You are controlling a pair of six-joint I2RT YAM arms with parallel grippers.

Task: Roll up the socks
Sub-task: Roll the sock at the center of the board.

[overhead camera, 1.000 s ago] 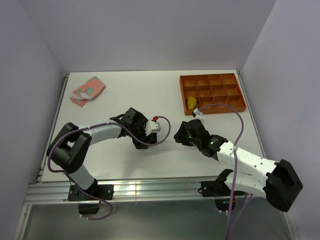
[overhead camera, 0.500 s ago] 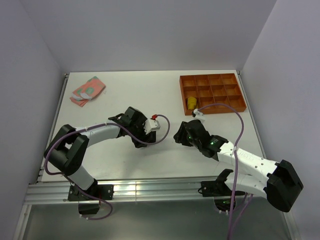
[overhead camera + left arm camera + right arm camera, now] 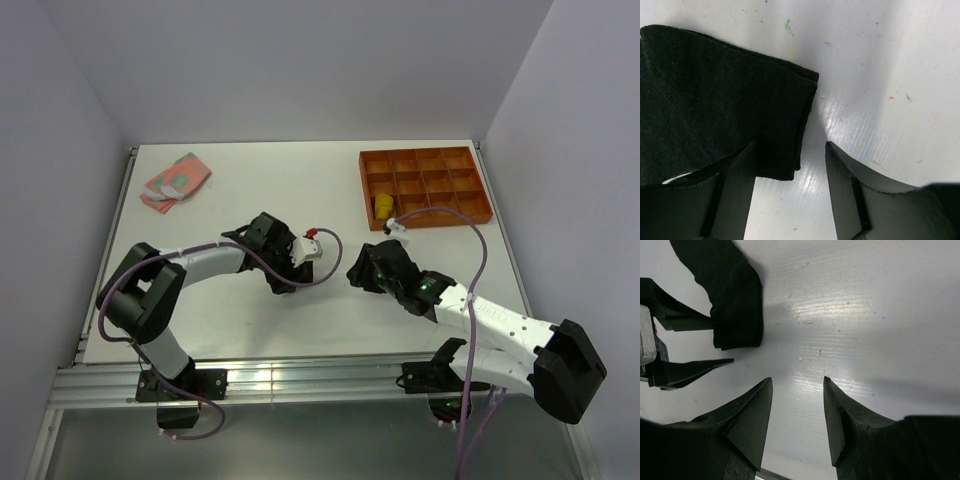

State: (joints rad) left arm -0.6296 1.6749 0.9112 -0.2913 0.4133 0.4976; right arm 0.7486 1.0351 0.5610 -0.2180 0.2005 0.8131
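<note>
White table [image 3: 280,190], with the orange tray [image 3: 450,190] at its far right as landmark. Nearer than the tray: left arm to its left and right arm in front of it and to its right, bent toward each other, heads close but apart.

Far left of the tray: pink sock [image 3: 176,180], loosely folded, untouched.

Near-left of the tray, well apart from it, hidden from above by the left gripper [image 3: 790,145]: black sock [image 3: 715,100], folded flat, not yet rolled.

Inside the tray's near-left compartment: yellow sock [image 3: 382,206], bundled.

Left gripper spread wide, low over the black sock's folded corner, one finger [image 3: 735,195] over cloth, the other over bare table; nothing clamped. Right gripper [image 3: 798,380] partly spread, empty, just on the tray side of that sock.

Long axis of the black sock: away from the folded end, toward the upper left of the left wrist view; far end out of sight.

Probable fault on closing: only the corner or top layer pinched, fold dragged open rather than rolled, owing to so little cloth between the jaws.
</note>
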